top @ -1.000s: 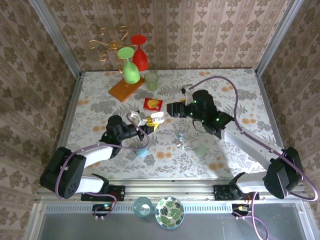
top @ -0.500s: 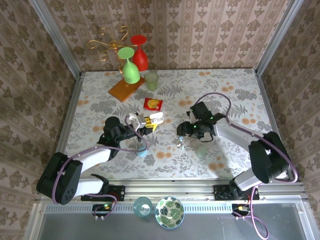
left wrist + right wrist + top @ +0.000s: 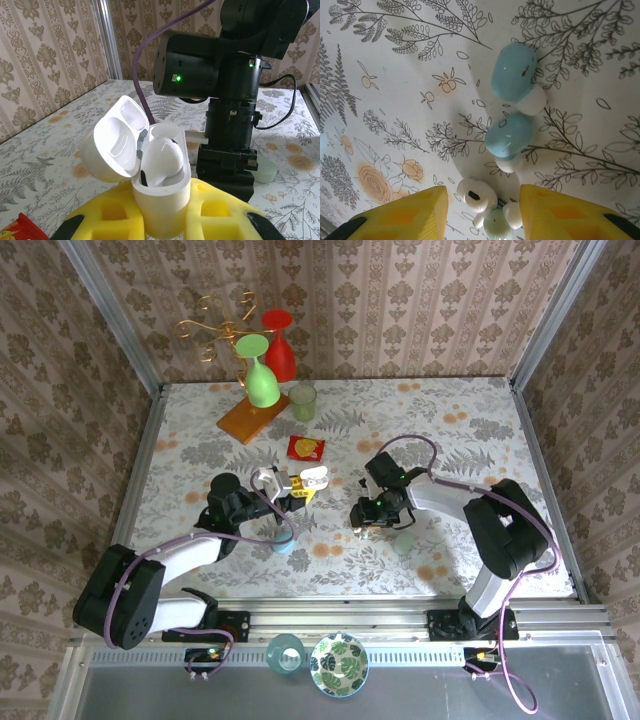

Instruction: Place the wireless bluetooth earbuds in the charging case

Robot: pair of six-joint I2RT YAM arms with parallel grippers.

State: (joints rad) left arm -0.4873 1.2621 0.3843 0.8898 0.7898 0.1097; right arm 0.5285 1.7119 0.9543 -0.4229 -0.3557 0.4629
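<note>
L pincer [image 3: 162, 225] w/ open case [image 3: 164, 200]

Left claw [image 3: 161, 225] tight, right claw [image 3: 481, 207] ajar

1. The bottom of the charging case [image 3: 161, 192] is hidden between the yellow fingers [image 3: 220, 212] of the left gripper [image 3: 161, 227].
2. A red packet [image 3: 19, 228] is cut off by the corner of the left wrist view.
3. A pale green cup [image 3: 266, 170] is half hidden behind the black right arm [image 3: 225, 100].
4. Below the earbuds [image 3: 509, 135], a pale round thing [image 3: 496, 226] is cut off by the bottom edge. I cannot tell what it is.
5. From above, the earbuds are too small to tell under the right gripper [image 3: 364, 525].
</note>
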